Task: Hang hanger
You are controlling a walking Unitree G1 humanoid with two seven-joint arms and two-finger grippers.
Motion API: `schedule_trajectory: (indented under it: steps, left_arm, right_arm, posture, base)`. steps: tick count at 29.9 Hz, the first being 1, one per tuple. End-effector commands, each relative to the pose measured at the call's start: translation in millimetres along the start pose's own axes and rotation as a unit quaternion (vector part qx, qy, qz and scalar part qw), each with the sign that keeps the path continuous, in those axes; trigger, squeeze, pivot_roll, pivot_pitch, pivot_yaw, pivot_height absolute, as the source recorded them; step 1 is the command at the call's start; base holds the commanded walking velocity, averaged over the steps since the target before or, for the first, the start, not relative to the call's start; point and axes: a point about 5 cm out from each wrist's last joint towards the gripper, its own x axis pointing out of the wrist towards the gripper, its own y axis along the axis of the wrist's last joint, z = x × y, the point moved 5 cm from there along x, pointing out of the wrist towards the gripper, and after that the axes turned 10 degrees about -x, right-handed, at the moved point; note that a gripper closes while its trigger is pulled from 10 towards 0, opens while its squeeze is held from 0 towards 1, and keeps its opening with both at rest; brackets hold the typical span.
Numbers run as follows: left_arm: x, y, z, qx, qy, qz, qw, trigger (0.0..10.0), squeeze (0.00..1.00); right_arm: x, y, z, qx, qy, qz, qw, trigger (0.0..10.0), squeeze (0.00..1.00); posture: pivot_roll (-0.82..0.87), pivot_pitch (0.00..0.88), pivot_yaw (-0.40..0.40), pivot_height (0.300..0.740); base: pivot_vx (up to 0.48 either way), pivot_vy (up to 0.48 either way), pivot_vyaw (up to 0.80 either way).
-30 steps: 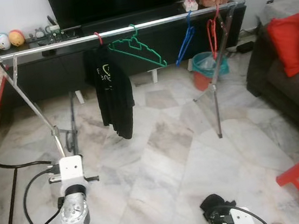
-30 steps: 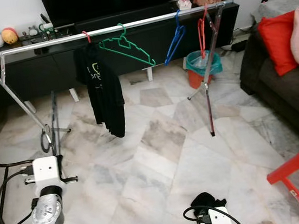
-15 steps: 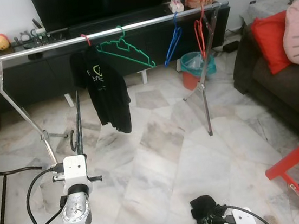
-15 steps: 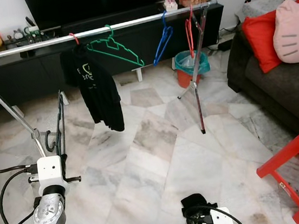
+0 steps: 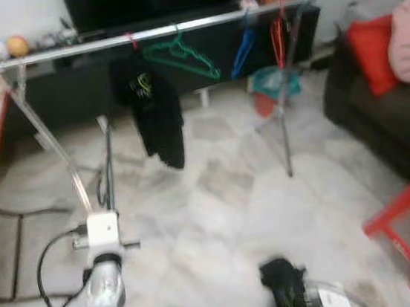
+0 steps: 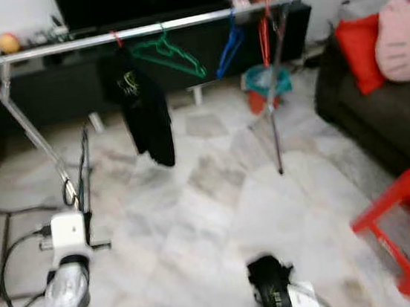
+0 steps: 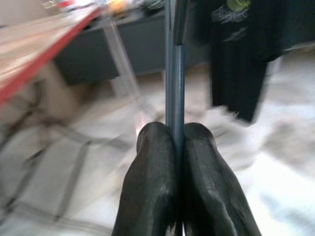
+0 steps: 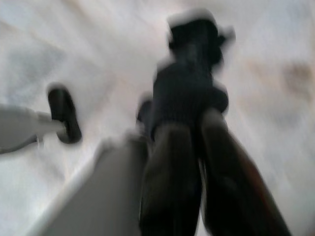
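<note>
Since half a second ago the camera has swung, shifting the scene rightward and blurring it. Left gripper point(image 7: 176, 162) pinches a dark hanger point(image 5: 106, 164) low before the rail point(image 5: 145, 35), near the black shirt point(image 5: 151, 109). Right gripper point(image 8: 189, 162) hangs low, fingers seemingly closed on a black cloth.

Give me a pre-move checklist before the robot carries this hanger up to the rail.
1. Left tool shut on the black hanger: ok, its fingers are pressed against the hanger's thin bar.
2. Free stretch on the rail to the left of the black shirt: ok.
3. Hanger's hook turned toward the rail: cannot tell, the picture is blurred.
4. Rail within reach: not ok, it stands well ahead across the marble floor.
5. Right tool low, holding a black cloth: ok.
6. Red stool out of the path: ok, it sits off to the right.
</note>
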Motion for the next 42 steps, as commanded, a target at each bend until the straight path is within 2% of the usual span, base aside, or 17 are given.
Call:
schedule_trajectory:
  steps: [1,18,30,42]
  left_arm:
    - [-2.2,-5.0,-2.9,0.005,0.004,-0.010,1.000,10.0,0.00]
    - [-3.4,-5.0,-5.3,0.007,0.008,-0.012,1.000,10.0,0.00]
    - [-3.7,-4.4,-7.8,0.009,0.011,-0.011,1.000,10.0,0.00]
    - [-3.9,-5.9,-6.5,0.013,0.003,-0.016,1.000,10.0,0.00]
  right_arm:
    - [-0.1,1.4,-1.9,0.003,0.001,0.006,1.000,10.0,0.00]
    - [-0.4,5.2,-0.3,0.030,-0.010,0.023,0.999,10.0,0.00]
    - [-0.2,4.4,-1.3,0.018,-0.010,0.017,1.000,10.0,0.00]
    - [-0.3,5.5,0.7,0.002,-0.022,0.020,1.000,10.0,0.00]
  posture:
    - [-0.04,0.000,0.034,0.740]
    - [-0.03,0.000,0.037,0.740]
    - [-0.03,0.000,0.037,0.740]
    - [-0.03,0.000,0.037,0.740]
  base:
    - [-0.300,0.000,0.00]
    - [-0.286,0.000,0.00]
    - [-0.114,0.000,0.00]
    - [0.000,0.000,0.68]
